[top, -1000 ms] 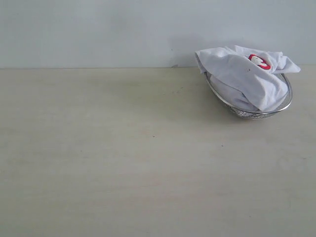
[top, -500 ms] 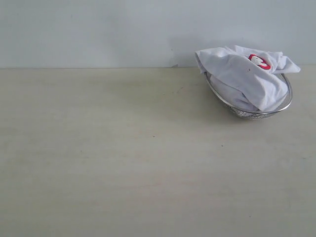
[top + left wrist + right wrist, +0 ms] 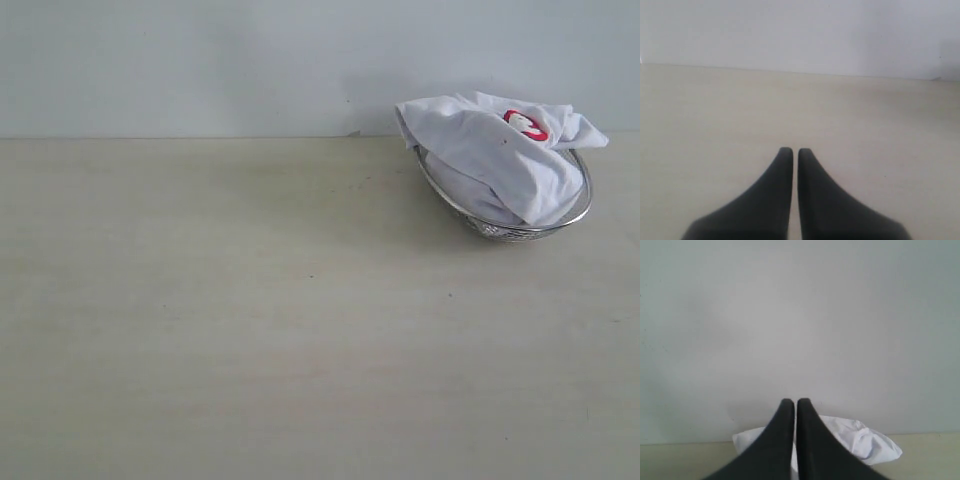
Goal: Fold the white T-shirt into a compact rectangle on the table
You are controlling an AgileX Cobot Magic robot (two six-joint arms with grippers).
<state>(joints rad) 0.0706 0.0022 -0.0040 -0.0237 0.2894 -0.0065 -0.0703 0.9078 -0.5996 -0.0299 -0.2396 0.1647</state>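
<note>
**Workpiece position.** The white T-shirt [image 3: 500,160] lies crumpled in a silver wire-mesh basket [image 3: 510,232] at the far right of the tabletop [image 3: 250,330], close to the wall [image 3: 200,60]. The cloth is heaped above the rim and hangs over it on the wall side. A patch of red lettering [image 3: 525,124] faces up on top of the heap. The basket acts only as a holder, and no fold can be made inside it.

**Gripper state.** The left gripper [image 3: 791,150] has its jaws drawn together with only a thin slit between them, and it holds nothing. It points across bare tabletop toward the wall. The right gripper [image 3: 791,401] is likewise closed and empty. It is aimed at the shirt, which shows just past its tips in the right wrist view. Neither gripper appears in the exterior view, so both arms are judged to be clear of the work area.

**Status.** Folding has not begun. The likely first step is to lift the shirt out of the basket and spread it on the wide open surface. The right gripper is the better placed for this, and it must open before it can grasp the cloth.

**Caution.** The basket looks light, so cloth snagging on the mesh may drag it along.
</note>
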